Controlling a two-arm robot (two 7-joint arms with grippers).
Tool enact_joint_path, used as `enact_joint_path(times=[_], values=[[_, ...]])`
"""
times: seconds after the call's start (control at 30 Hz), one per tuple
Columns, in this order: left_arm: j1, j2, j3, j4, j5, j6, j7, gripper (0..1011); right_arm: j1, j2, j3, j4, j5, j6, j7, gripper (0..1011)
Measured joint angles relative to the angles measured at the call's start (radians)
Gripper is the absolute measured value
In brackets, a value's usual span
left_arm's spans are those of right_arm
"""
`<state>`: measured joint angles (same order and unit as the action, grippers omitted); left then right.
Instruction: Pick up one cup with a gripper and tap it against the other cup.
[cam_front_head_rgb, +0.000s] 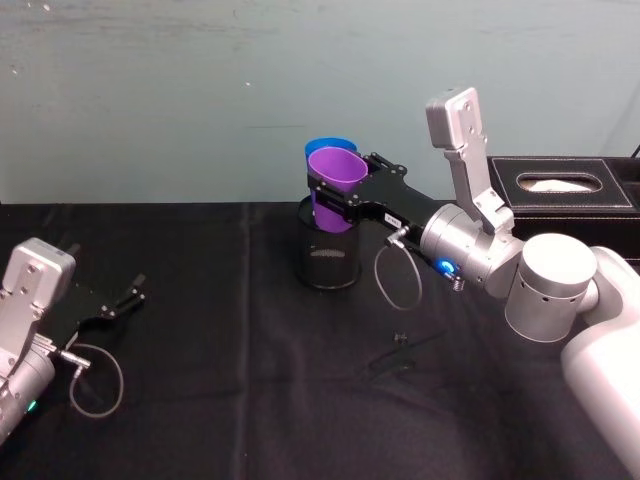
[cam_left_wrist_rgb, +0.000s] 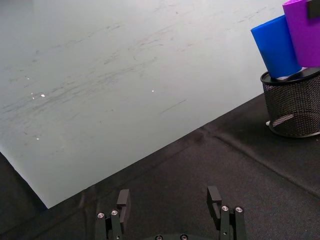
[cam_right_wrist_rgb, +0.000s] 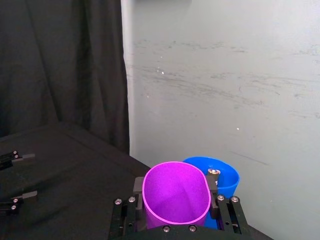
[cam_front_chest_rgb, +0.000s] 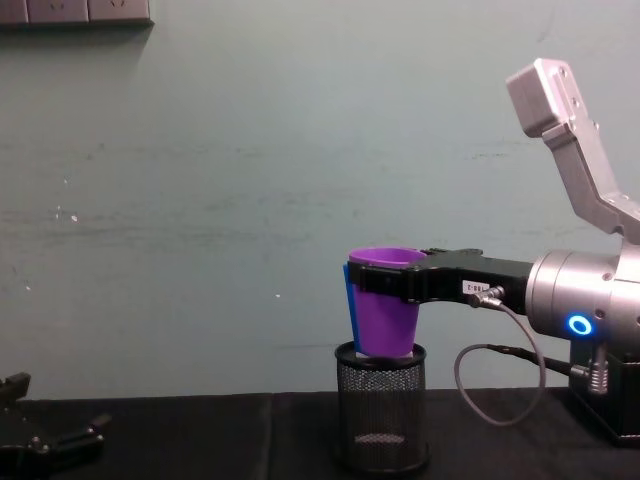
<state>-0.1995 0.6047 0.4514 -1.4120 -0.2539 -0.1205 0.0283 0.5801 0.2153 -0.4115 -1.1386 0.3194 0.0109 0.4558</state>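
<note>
Black table (cam_front_head_rgb: 200, 420) runs across the front, w/ a black tissue box (cam_front_head_rgb: 565, 185) at the far right. Right arm reaches in from the right; right gripper (cam_front_head_rgb: 335, 195) is clamped on the purple cup (cam_front_head_rgb: 335, 185), jaws squeezing its rim to an oval in the right wrist view. Purple cup is held upright over the black mesh holder (cam_front_head_rgb: 328, 262), base at the holder's mouth. Blue cup (cam_front_head_rgb: 325, 148) stands in the holder just behind, touching or nearly touching the purple one. Left gripper (cam_front_head_rgb: 128, 298) sits low at the table's left, well apart, fingers spread & holding nothing.
</note>
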Motion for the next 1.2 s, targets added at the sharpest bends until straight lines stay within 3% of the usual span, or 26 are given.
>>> enact_joint_path(times=[1.2], values=[[0.000,0.000,0.000,0.000,0.000,0.000,0.000,1000,0.000,0.000,0.000,0.000,0.000,0.000,0.000,718]])
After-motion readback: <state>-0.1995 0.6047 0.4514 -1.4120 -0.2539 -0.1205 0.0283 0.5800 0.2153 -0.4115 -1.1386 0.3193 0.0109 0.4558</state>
